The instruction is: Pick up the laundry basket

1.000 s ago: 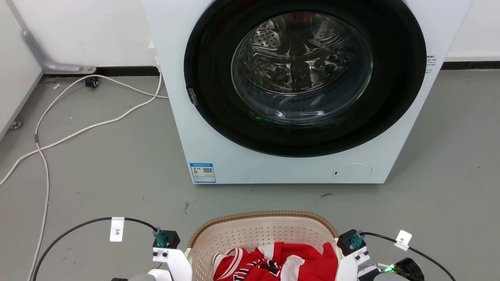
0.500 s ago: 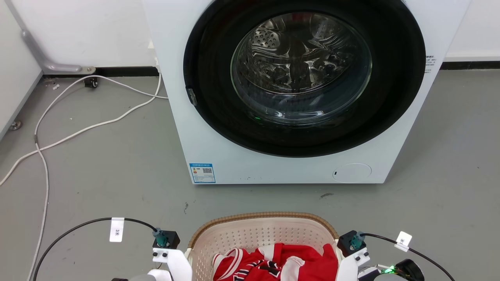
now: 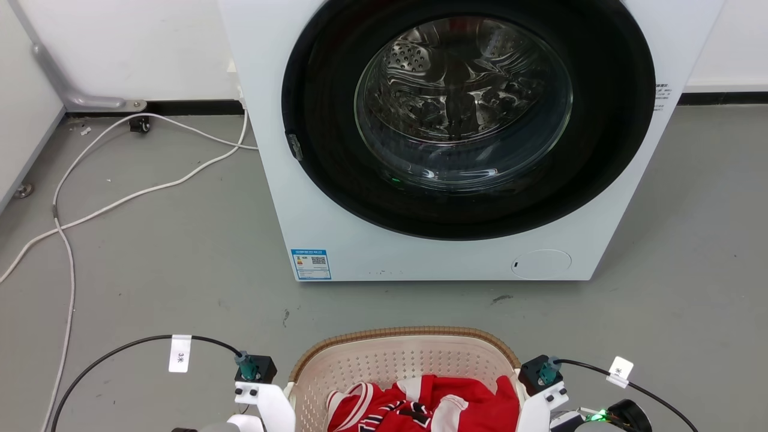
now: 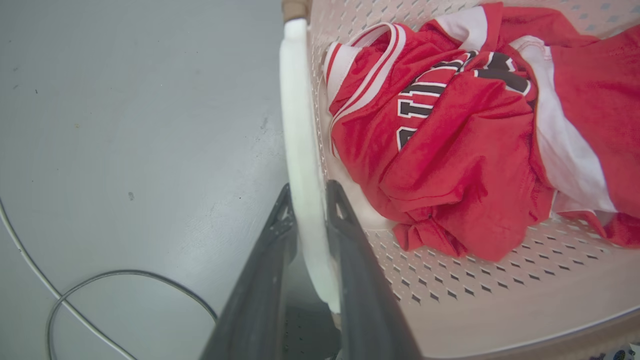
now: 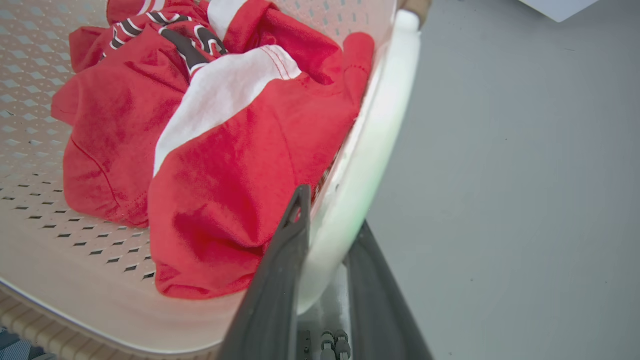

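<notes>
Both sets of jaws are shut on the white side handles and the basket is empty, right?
Not empty: the laundry basket holds a crumpled red and white jersey, plain in both wrist views. The rest stands: the left gripper has its jaws shut on the left handle, and the right gripper on the right handle.
</notes>
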